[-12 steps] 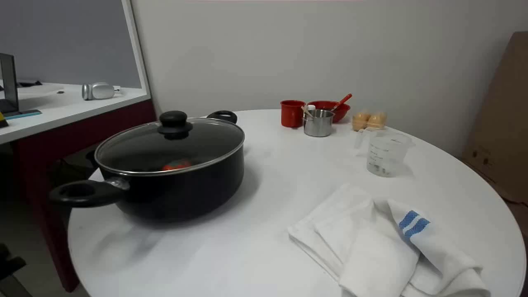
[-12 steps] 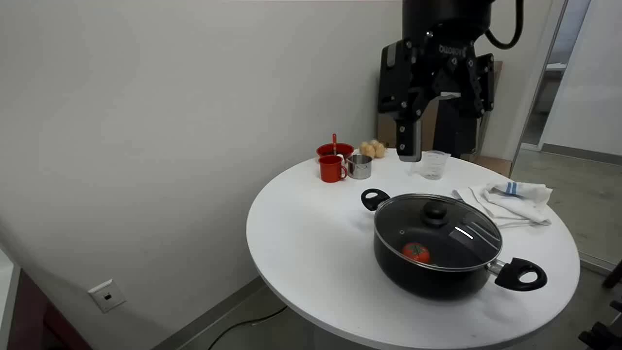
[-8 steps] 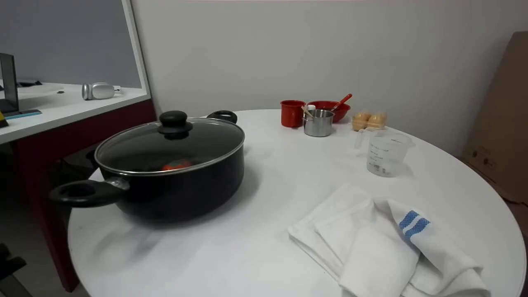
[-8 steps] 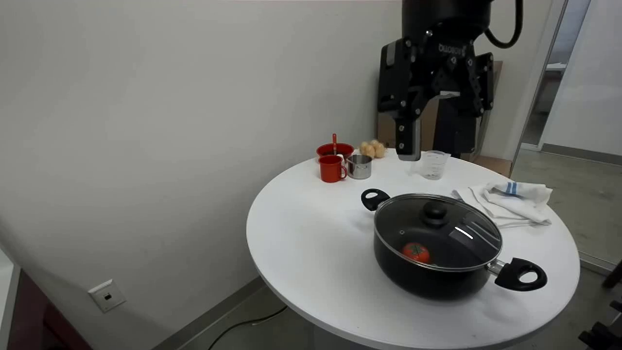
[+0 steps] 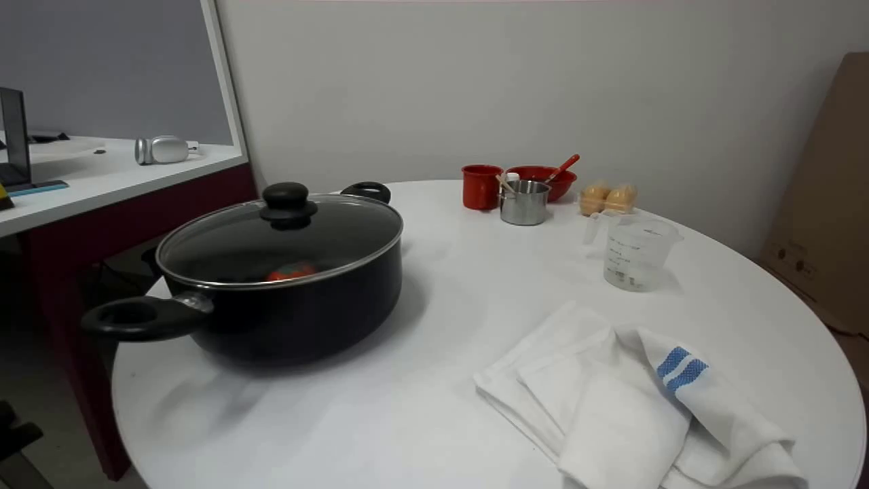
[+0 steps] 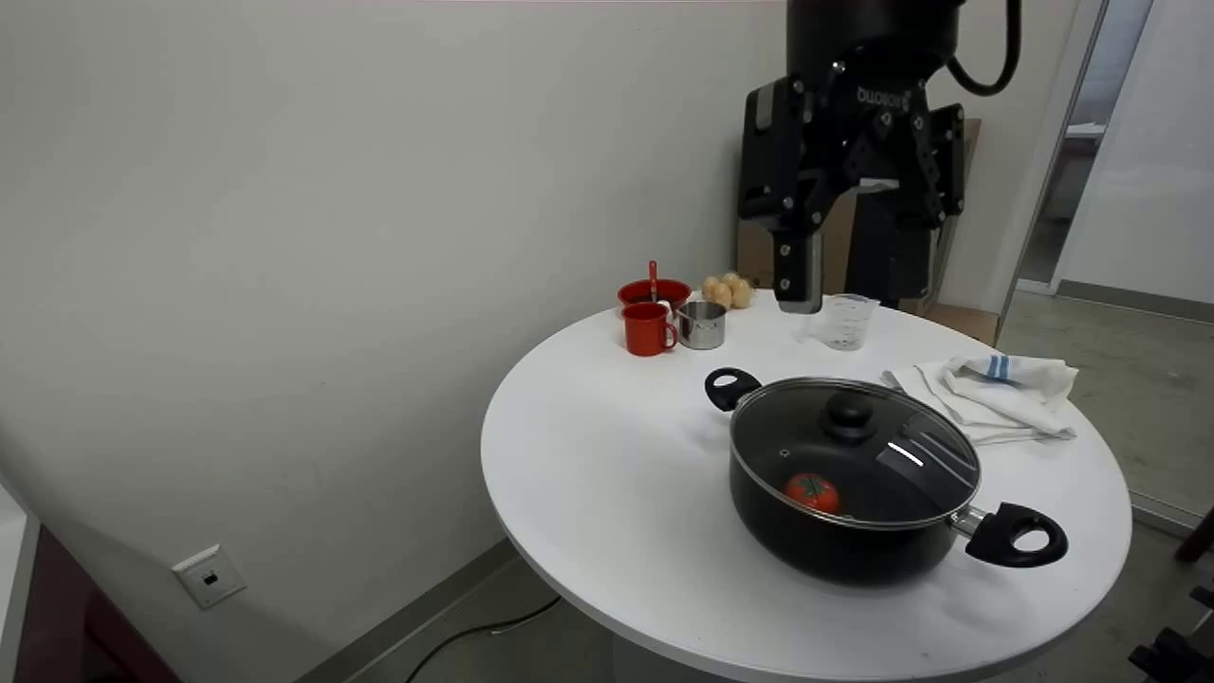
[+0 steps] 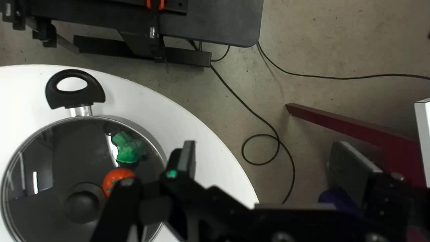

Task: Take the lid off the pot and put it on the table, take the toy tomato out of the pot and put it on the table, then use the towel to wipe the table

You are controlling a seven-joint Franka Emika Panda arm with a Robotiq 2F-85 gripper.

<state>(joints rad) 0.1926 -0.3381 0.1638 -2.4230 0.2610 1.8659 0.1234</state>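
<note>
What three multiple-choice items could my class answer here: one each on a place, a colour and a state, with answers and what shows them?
1. Where is the toy tomato?
A) In the red mug
B) In the pot, under the lid
C) In the steel cup

2. What colour are the stripes on the towel?
A) Green
B) Red
C) Blue

3. How is the hand?
A) Open, holding nothing
B) Shut, holding nothing
C) Shut on the lid's knob

1 B: its red shows through the lid's glass.
2 C: the stripes are blue in both exterior views.
3 A: the fingers stand wide apart, gripping nothing.
</note>
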